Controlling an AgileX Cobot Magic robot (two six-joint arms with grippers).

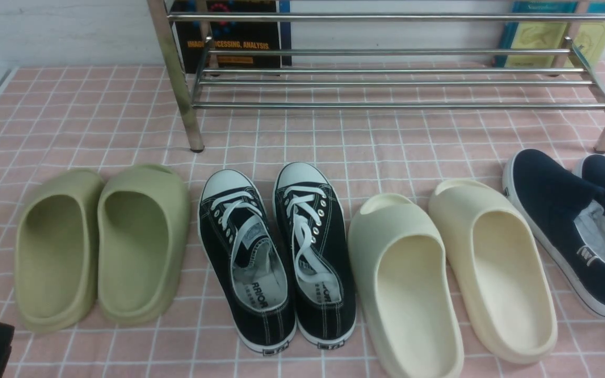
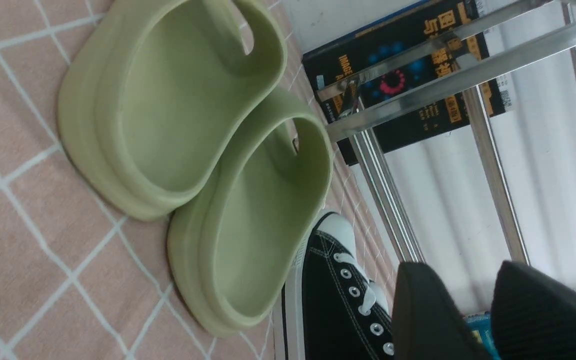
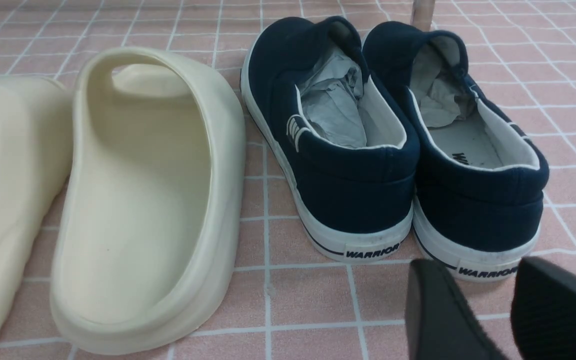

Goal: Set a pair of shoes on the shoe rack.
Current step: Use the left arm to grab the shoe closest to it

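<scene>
Front view, reading from the left: the left gripper (image 2: 460, 285) (only a dark corner of it shows here) hangs low beside the olive slides (image 1: 97, 247), its fingers parted on nothing. Next stands the pair of shoes (image 1: 279, 273), side by side on the checked cloth (image 1: 97, 115), toes toward the shoe rack (image 1: 386, 105) and just short of it. Then come the cream slides (image 1: 407, 283) and the navy slip-ons (image 1: 554, 210). Behind the slip-ons' heels is the right gripper (image 3: 478, 280), likewise parted and empty. The sneakers look light, with soft canvas likely to fold and stiffer rubber soles. I would pinch the heel wall, clear of the loose laces.
</scene>
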